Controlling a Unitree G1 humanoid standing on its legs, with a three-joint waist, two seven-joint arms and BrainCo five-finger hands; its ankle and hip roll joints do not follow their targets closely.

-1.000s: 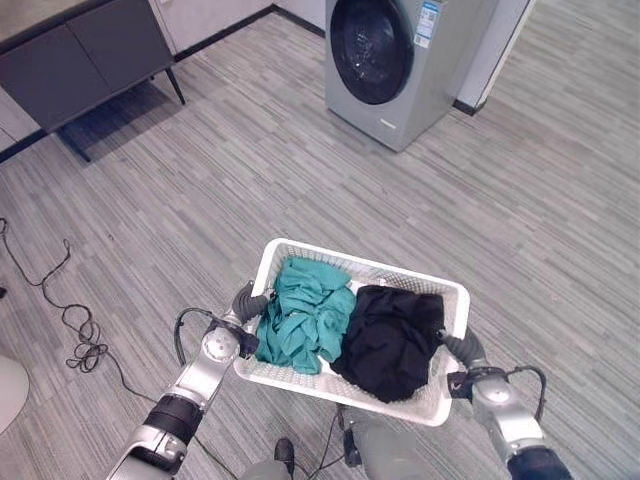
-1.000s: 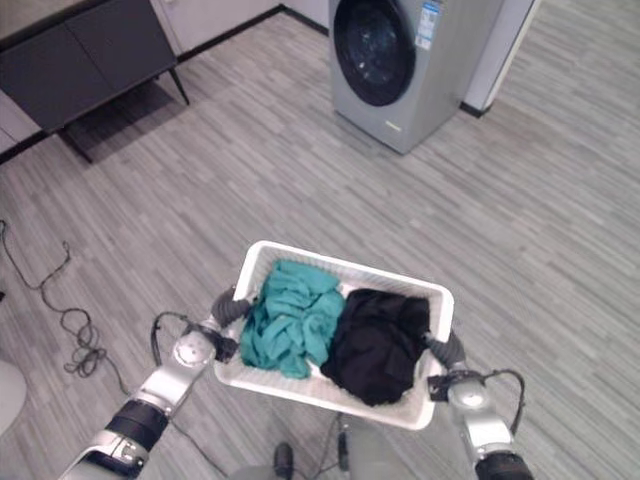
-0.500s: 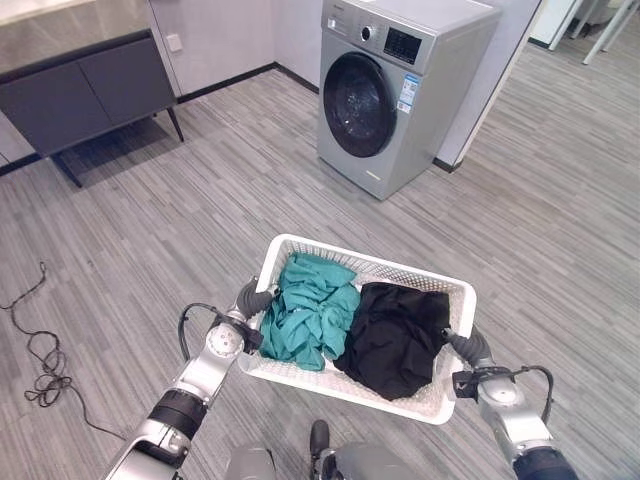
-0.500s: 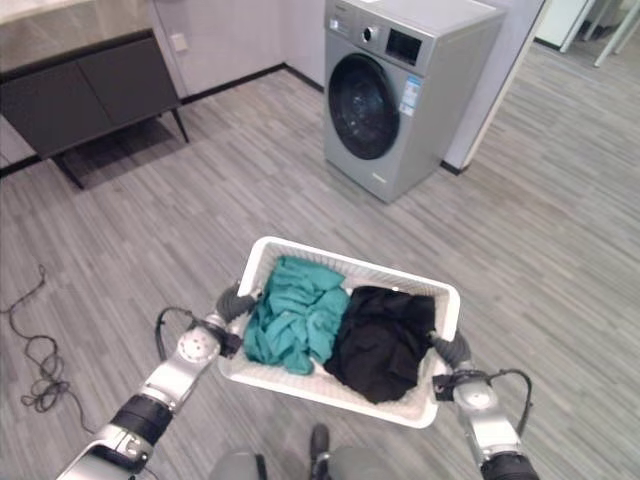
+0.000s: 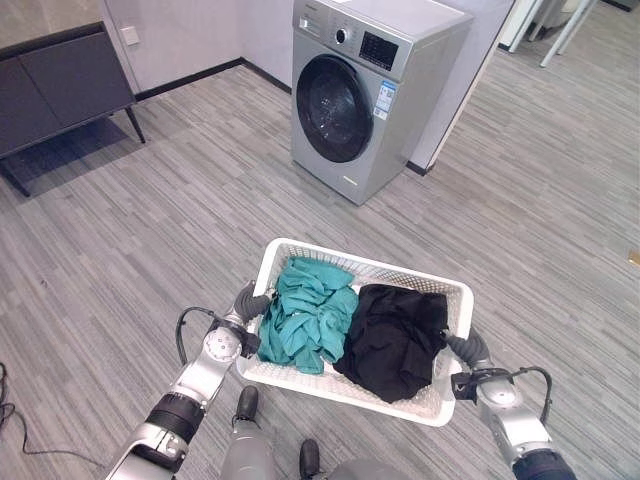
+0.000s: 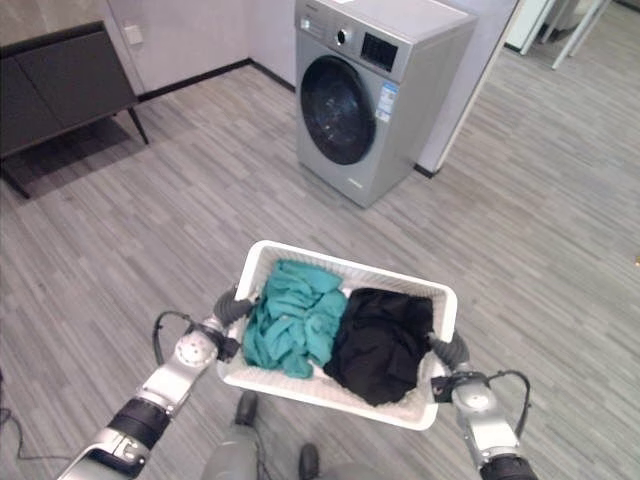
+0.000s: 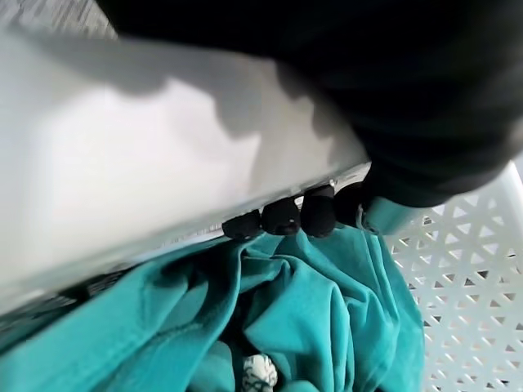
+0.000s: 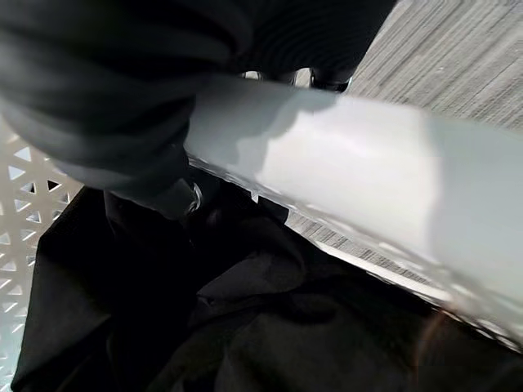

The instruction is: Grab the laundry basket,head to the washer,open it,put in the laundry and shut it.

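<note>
A white lattice laundry basket (image 5: 330, 381) hangs above the floor between my two hands. A crumpled teal cloth (image 5: 310, 315) lies in its left half and a black cloth (image 5: 395, 340) in its right half. My left hand (image 5: 248, 300) grips the left rim; in the left wrist view its dark fingertips (image 7: 282, 216) curl round the rim above the teal cloth (image 7: 310, 327). My right hand (image 5: 468, 350) holds the right rim (image 8: 351, 171) over the black cloth (image 8: 245, 327). The silver washer (image 5: 400, 60) stands ahead at the wall, its round dark door (image 5: 325, 108) shut.
A dark low cabinet (image 5: 60, 90) on thin legs stands at the back left against the wall. Grey plank floor (image 5: 180, 200) stretches between the basket and the washer. Thin white furniture legs (image 5: 560, 20) show at the far right.
The whole view has shifted as I move: the washer now stands more fully in view and further left. The basket stays in both hands, with the clothes unmoved.
</note>
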